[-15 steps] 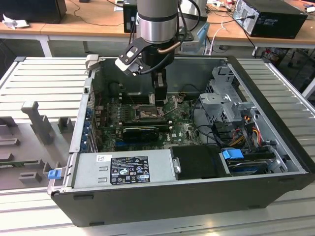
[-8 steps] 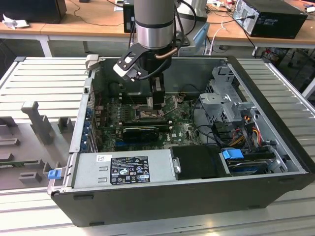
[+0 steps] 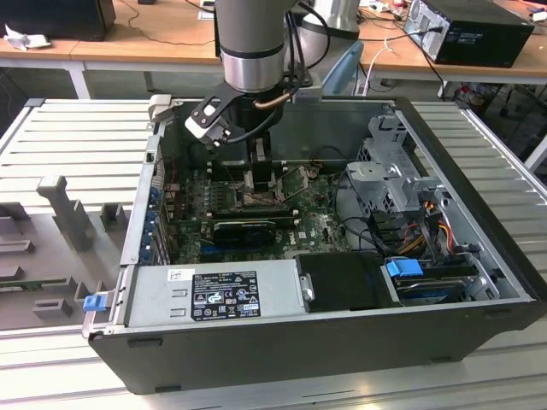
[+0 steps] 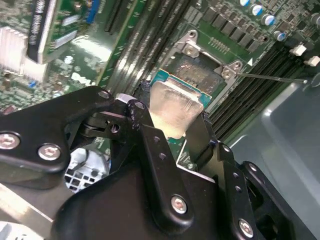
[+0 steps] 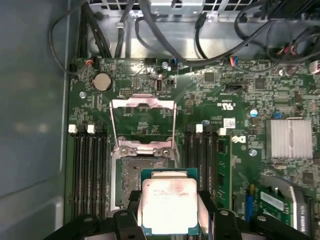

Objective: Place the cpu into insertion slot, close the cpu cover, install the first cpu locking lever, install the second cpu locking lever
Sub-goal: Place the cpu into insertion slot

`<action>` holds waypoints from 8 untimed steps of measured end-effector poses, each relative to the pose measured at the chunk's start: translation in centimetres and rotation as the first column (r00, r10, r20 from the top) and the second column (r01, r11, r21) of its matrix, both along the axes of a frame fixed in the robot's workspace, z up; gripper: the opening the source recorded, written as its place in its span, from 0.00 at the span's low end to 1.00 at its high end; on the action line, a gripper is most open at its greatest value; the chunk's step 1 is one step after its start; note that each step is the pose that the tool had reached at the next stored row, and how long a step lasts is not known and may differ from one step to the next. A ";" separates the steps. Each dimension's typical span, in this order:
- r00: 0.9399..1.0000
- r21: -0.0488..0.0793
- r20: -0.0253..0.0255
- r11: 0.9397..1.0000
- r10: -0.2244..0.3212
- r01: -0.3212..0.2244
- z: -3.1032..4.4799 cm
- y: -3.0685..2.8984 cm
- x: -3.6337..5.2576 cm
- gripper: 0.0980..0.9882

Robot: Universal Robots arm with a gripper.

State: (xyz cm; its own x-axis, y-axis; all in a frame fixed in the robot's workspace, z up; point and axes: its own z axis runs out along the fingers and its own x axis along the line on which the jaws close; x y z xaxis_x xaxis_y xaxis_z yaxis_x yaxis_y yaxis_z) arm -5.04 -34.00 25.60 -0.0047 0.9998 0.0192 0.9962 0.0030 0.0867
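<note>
Silvery-beige metal top, green substrate edge: the cpu (image 5: 169, 202), a square chip, sits between the two black fingers (image 5: 131, 206) of the gripper (image 5: 168, 212). In the first wrist view one finger flanks each of two opposite edges. The second wrist view shows the same hold, with the cpu (image 4: 174, 105) pinched at the tip of the gripper (image 4: 172, 111). The jaws are closed only to the chip's width, with nothing else in them.

Insertion slot (image 5: 131, 179): square socket with a dark centre, uncovered, on the green motherboard (image 5: 225, 100). In both wrist views the chip overlaps one corner of the slot (image 4: 194, 70) and is offset from its centre. It looks raised above the socket rather than seated in it.

Cpu cover (image 5: 143, 103): thin metal frame with a square window, swung open on the far side of the socket from the chip.

Long black memory slots (image 5: 90, 170) run along both sides of the socket.

Exterior view: the gripper (image 3: 259, 166) reaches down into the open computer case (image 3: 461, 256) at upper centre of the frame, over the motherboard (image 3: 316, 224). A power supply (image 3: 222, 292) lies at lower centre.
</note>
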 end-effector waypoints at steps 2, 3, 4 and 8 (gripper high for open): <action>1.000 0.000 0.000 1.000 0.000 0.000 -0.40 0.41 -0.01 0.48; 1.000 0.000 0.000 1.000 0.000 0.000 -0.59 0.58 -0.01 0.48; 1.000 0.000 0.000 1.000 0.000 0.000 -0.91 0.79 -0.01 0.48; 1.000 0.000 0.000 1.000 0.000 0.000 -1.93 1.14 -0.01 0.48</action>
State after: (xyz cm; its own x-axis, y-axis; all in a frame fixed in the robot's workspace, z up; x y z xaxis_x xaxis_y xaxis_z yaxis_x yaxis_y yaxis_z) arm -5.05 -32.86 23.67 -0.0049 0.9998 0.0193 0.9962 0.0032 0.0868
